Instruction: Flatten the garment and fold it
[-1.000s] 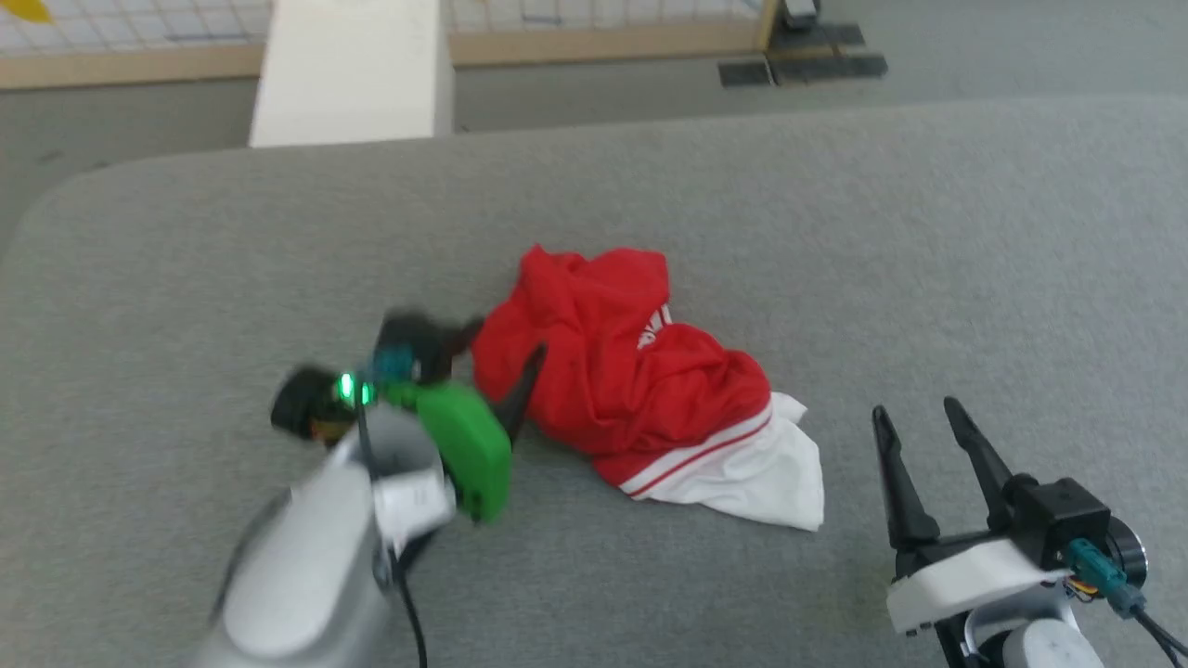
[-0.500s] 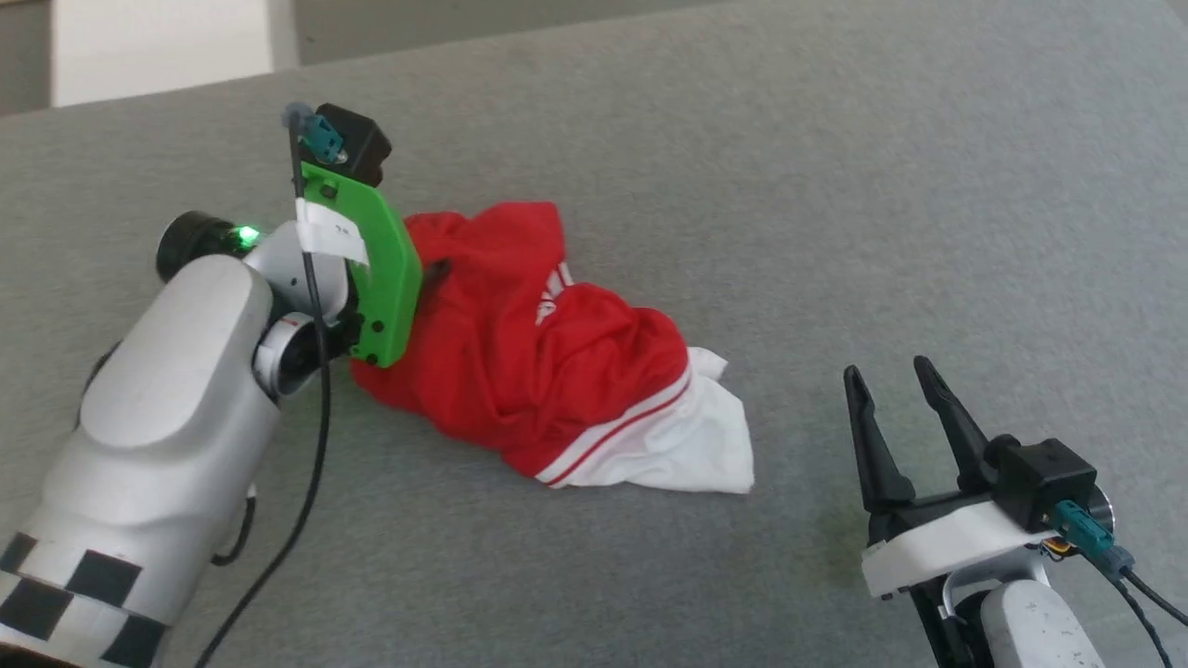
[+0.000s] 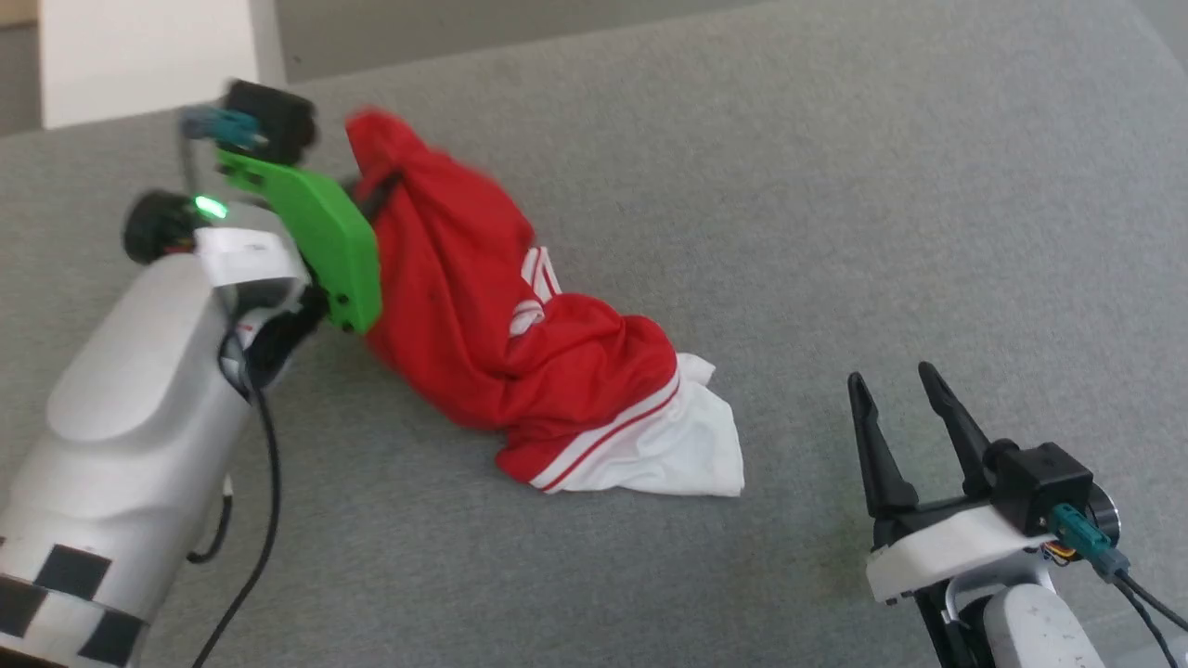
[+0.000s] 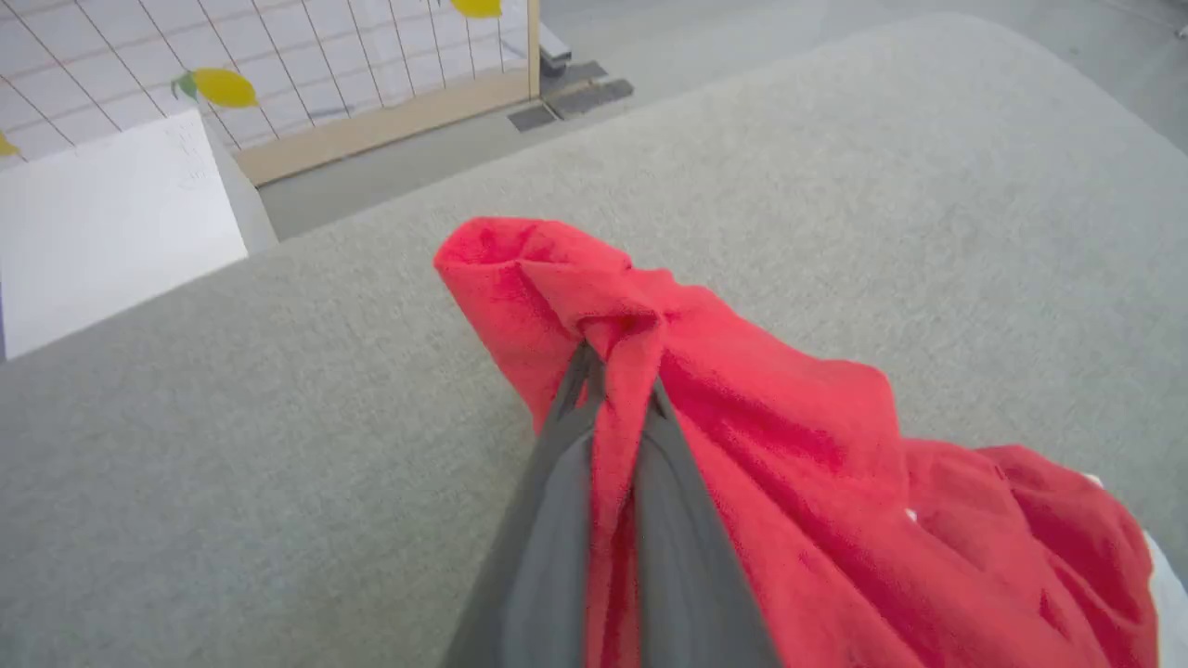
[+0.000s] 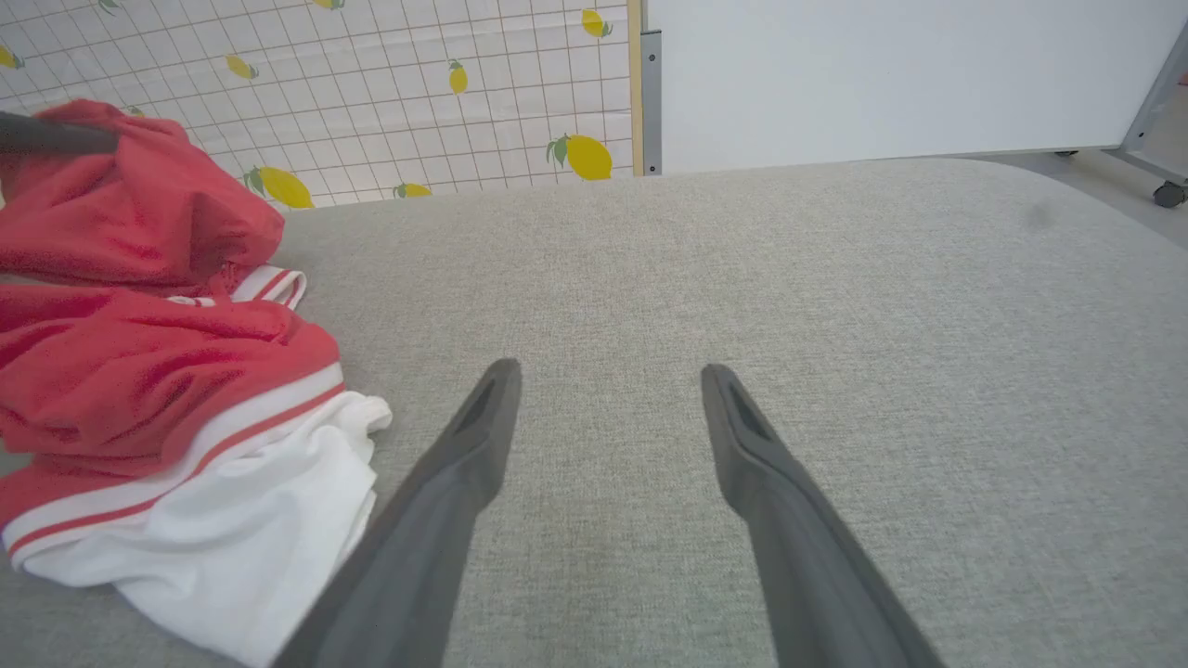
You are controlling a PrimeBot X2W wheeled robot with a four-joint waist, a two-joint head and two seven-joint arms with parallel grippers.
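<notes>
Red garment (image 4: pixel 789 464) clamped between left gripper (image 4: pixel 620 371) fingers; right gripper (image 5: pixel 610 369) fingers wide apart, clear of the cloth.

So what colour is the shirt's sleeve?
White, edged with red-and-white stripes; the sleeve shows best in the right wrist view.

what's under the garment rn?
Grey fabric surface shows all around the garment, whose white sleeve lies on it. Left gripper pinches the red end up. Anything beneath the bunched cloth is covered.
</notes>
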